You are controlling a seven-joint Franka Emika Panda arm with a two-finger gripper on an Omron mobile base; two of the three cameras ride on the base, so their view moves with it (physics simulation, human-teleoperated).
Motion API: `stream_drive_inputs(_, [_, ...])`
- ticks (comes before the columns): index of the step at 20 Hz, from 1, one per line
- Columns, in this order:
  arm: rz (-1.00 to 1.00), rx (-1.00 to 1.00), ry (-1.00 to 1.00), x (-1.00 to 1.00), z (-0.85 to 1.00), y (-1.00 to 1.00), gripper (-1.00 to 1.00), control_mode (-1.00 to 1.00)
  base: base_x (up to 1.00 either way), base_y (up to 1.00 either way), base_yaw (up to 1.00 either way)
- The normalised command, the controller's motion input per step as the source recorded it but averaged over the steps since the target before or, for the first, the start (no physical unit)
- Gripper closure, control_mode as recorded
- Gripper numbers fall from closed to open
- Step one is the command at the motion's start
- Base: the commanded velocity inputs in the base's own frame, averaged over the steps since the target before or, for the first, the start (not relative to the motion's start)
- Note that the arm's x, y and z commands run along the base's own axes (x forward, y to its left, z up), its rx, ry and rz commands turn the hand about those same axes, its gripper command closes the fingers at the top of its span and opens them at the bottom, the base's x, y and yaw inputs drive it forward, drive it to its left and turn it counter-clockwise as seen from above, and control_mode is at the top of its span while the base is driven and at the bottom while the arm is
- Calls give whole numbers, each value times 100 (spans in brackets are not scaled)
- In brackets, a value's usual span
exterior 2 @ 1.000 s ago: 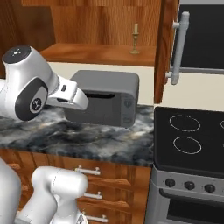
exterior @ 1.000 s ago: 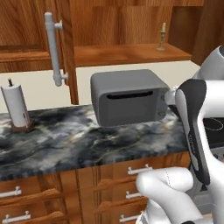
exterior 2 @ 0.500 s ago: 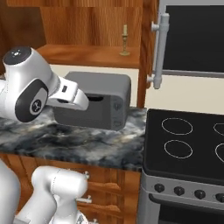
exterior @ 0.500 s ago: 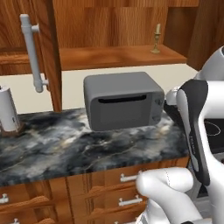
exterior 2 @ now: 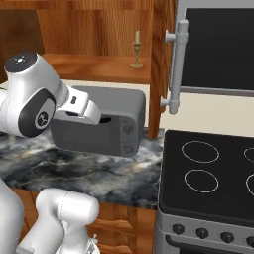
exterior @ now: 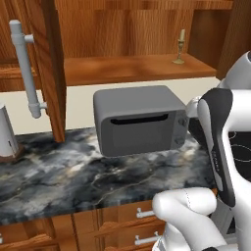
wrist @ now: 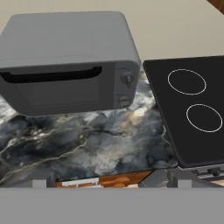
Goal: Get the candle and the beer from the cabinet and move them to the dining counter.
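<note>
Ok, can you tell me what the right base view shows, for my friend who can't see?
A candle in a gold holder stands on the shelf of an open wooden cabinet. Below it a grey toaster oven sits on a marbled counter, beside a black stove. The robot's white arm reaches across in front.

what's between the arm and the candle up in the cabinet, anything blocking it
The cabinet is open, so no door covers the candle on its shelf. The grey toaster oven sits on the counter right below the shelf, between the low arm and the candle, so the reach likely has to go up over it.
</note>
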Motion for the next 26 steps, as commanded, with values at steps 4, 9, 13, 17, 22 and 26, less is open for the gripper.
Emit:
stream_drive_inputs(4, [0, 0, 0, 0, 0, 0, -100, 100, 37, -6, -6])
stream_drive_inputs(9, [0, 0, 0, 0, 0, 0, -100, 100, 9, -7, -13])
stream_drive_inputs(13, [0, 0, 0, 0, 0, 0, -100, 100, 1, -1, -5])
stream_drive_inputs(17, [0, 0, 0, 0, 0, 0, -100, 100, 0, 0, -3])
stream_drive_inputs(22, [0, 0, 0, 0, 0, 0, -100, 100, 0, 0, 0])
stream_drive_inputs(26, [0, 0, 0, 0, 0, 0, -100, 100, 0, 0, 0])
